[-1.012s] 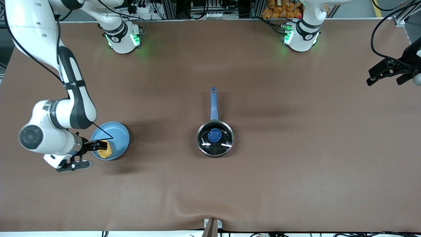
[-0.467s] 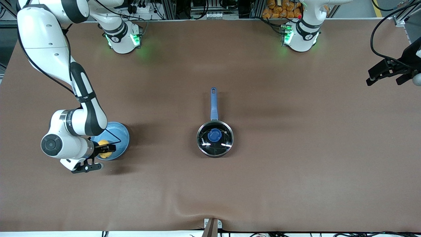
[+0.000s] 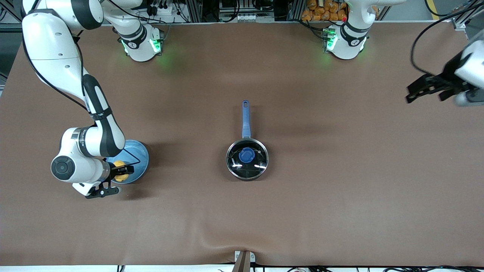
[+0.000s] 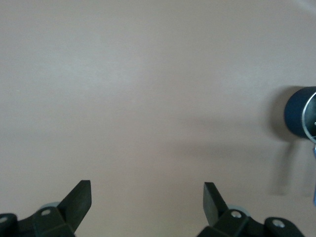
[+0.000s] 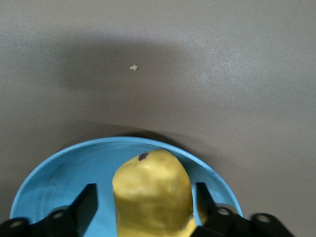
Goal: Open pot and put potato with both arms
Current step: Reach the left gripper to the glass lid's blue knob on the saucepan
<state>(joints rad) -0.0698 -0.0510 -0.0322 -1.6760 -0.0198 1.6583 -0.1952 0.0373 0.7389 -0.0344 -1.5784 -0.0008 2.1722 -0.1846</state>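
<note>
We find the right gripper (image 3: 120,174) over the flat light-blue plate (image 3: 140,158) at the right arm's end of the table, fingers (image 5: 88,197) parted just wider than the lumpy yellow toy potato (image 3: 120,175) between them; contact unclear. The small black saucepan with the long blue handle (image 3: 247,158) sits mid-table, glass lid with blue knob (image 3: 247,155) on. The left gripper (image 3: 429,90) hangs over the left arm's end, spread wide, empty.

The pot (image 3: 247,158) sits mid-desk (image 3: 321,196), lid (image 3: 247,155) on it. The potato (image 3: 120,171) lies on a plate (image 3: 138,156) toward the right arm's end.
</note>
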